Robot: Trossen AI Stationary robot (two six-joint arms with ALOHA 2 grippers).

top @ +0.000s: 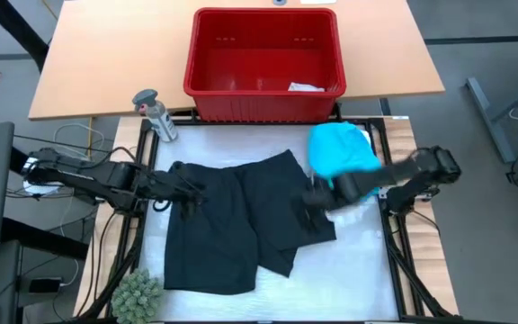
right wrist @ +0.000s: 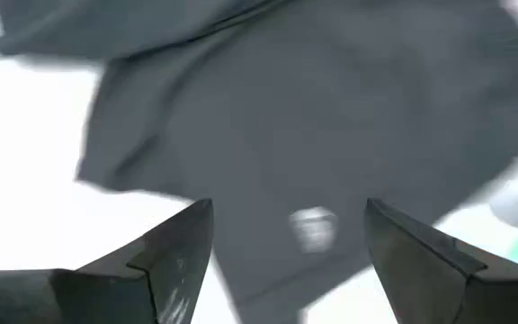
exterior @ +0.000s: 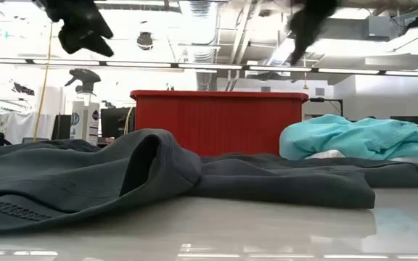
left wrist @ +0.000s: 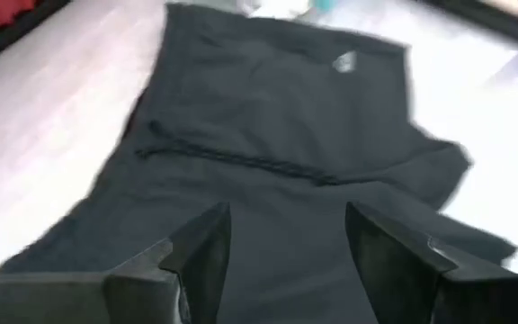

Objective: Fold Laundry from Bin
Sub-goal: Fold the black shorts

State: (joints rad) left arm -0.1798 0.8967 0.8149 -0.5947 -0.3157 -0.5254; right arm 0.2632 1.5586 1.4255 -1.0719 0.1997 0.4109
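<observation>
Black clothing (top: 241, 220), shorts with a drawstring (left wrist: 241, 162), lies spread and partly folded over on the white tabletop. A turquoise shirt (top: 340, 148) lies bunched at the far right of the table. The red bin (top: 263, 63) stands beyond the far edge, with a small pale piece (top: 306, 87) inside. My left gripper (top: 183, 189) hangs open above the shorts' left part. My right gripper (top: 317, 193) hangs open above their right part, over a small white label (right wrist: 313, 225). In the low view both grippers are well above the cloth.
A spray bottle (top: 154, 112) stands at the table's far left corner. A small green plant (top: 136, 297) sits at the near left corner. Bare white tabletop (top: 358, 270) shows to the right of and in front of the shorts.
</observation>
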